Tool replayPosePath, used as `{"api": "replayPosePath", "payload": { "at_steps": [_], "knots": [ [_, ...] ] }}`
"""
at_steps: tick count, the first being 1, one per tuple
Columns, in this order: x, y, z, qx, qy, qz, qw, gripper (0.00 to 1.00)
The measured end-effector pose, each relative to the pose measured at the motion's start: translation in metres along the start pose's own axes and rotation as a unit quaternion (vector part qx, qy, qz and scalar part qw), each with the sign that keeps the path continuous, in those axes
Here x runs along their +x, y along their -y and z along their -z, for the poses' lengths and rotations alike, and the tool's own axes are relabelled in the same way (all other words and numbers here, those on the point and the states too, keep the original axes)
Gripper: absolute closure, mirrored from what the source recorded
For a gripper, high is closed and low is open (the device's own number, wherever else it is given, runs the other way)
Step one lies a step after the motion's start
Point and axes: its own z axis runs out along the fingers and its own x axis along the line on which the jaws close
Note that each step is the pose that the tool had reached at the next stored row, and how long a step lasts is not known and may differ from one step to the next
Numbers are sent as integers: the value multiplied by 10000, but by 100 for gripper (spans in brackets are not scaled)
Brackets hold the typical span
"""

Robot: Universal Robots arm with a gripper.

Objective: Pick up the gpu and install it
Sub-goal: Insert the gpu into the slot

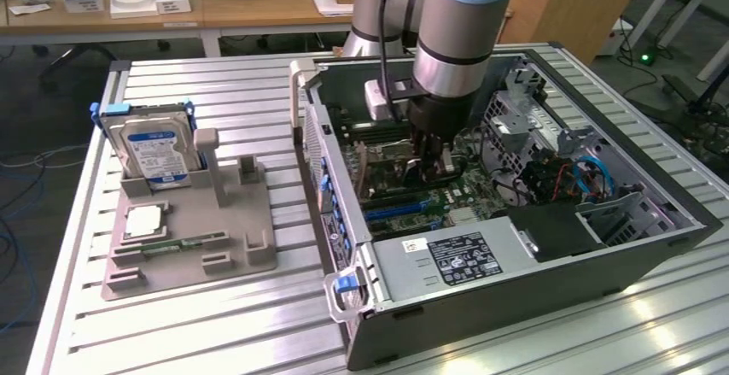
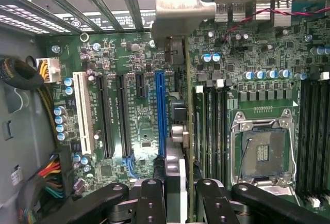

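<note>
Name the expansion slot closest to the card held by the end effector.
The blue slot, right beside the gpu's edge; the white slot and black slots sit farther away.

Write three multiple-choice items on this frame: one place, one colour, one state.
1. Where does the hard drive stand?
A in the grey fixture beside the case
B inside the case
C flat on the motherboard

2. What colour is the long slot next to the gpu?
A red
B blue
C yellow

3. The gripper is:
A open and empty
B shut on a memory stick
C shut on the gpu

Key:
1A, it stands upright in the fixture, outside the case.
2B, that slot is plainly blue.
3C, the card sits between the fingers.
</note>
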Motion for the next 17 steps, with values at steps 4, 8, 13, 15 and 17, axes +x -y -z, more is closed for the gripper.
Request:
{"api": "replayPosePath", "payload": {
  "at_steps": [4, 8, 13, 15, 17],
  "knots": [
    [26, -1, -9, 2, 2, 4, 10000, 72],
    [75, 2, -10, 3, 2, 9, 10000, 72],
    [96, -2, -21, 6, 2, 9, 10000, 72],
    [97, -19, -24, 8, 3, 9, 10000, 72],
    [100, -44, -29, 9, 2, 10, 10000, 72]
  ]
}}
